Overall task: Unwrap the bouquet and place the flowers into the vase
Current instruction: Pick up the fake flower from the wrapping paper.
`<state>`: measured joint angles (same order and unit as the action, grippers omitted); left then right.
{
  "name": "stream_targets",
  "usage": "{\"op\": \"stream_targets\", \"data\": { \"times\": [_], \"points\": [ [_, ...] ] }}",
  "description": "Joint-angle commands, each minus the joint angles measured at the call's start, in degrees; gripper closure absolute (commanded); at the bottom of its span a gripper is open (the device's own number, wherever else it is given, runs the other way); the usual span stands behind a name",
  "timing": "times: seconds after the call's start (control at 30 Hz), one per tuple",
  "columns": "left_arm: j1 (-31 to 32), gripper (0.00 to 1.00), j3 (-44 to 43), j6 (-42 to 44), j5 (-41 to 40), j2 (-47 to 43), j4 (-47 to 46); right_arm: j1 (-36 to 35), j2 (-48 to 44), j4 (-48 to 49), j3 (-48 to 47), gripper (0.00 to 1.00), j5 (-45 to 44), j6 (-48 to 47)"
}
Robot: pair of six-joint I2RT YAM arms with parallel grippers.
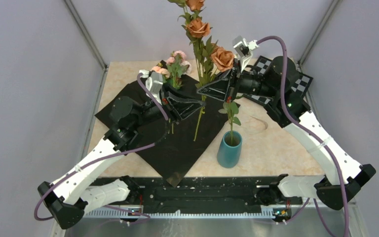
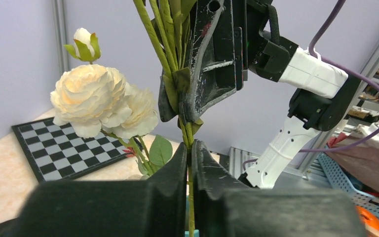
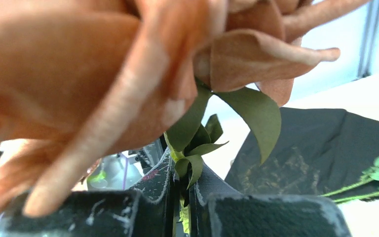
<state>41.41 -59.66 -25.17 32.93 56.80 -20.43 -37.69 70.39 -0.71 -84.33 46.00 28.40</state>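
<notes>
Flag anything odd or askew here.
Nothing spilled or broken. The black paper lies skewed, near corner seemingly past the table edge. Left gripper and right gripper both clamp the same tall, tilted orange rose stem, its foot apart from the vase.

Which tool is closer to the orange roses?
Right. The right tool grips the stem just below the orange roses; the left tool grips the same stem lower down.
</notes>
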Motion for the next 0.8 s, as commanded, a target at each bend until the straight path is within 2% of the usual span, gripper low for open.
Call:
{"op": "stream_targets", "data": {
  "times": [0.0, 0.07, 0.2, 0.43, 0.53, 0.63, 0.7, 0.77],
  "points": [
    [0.4, 0.69, -2.2, 3.5, -0.6, -1.1, 1.9, -0.5, -3.1, -5.5, -4.4, 1.00, -4.5, -7.3],
    [0.4, 0.44, -2.5, 4.3, -2.3, -1.4, 3.9, -0.5, -3.9, -8.6, -5.3, 1.00, -5.9, -10.1],
    [0.4, 0.03, -3.1, 5.3, -7.3, -1.7, 10.4, -0.5, -5.9, -14.8, -7.2, 1.00, -8.0, -15.3],
    [-1.9, 0.01, -4.1, 5.2, -8.5, -0.8, 15.8, -0.5, -8.8, -26.4, -10.1, 1.00, -14.5, -22.5],
    [-6.9, 0.01, -3.2, 2.9, -9.5, -0.7, 18.2, -0.5, -10.3, -30.4, -11.4, 1.00, -17.6, -24.3],
    [-15.0, 0.01, -0.2, -1.8, -6.8, -1.1, 17.2, -0.5, -11.9, -33.8, -12.2, 1.00, -20.7, -25.6],
    [-18.5, 0.01, 0.4, -2.8, -9.4, -1.0, 19.6, -0.5, -13.0, -35.8, -12.2, 1.00, -23.0, -25.9],
    [-19.8, 0.01, 0.1, -1.6, -13.6, -0.9, 25.6, -0.5, -14.5, -37.1, -11.3, 1.00, -25.9, -25.7]
  ]
}}
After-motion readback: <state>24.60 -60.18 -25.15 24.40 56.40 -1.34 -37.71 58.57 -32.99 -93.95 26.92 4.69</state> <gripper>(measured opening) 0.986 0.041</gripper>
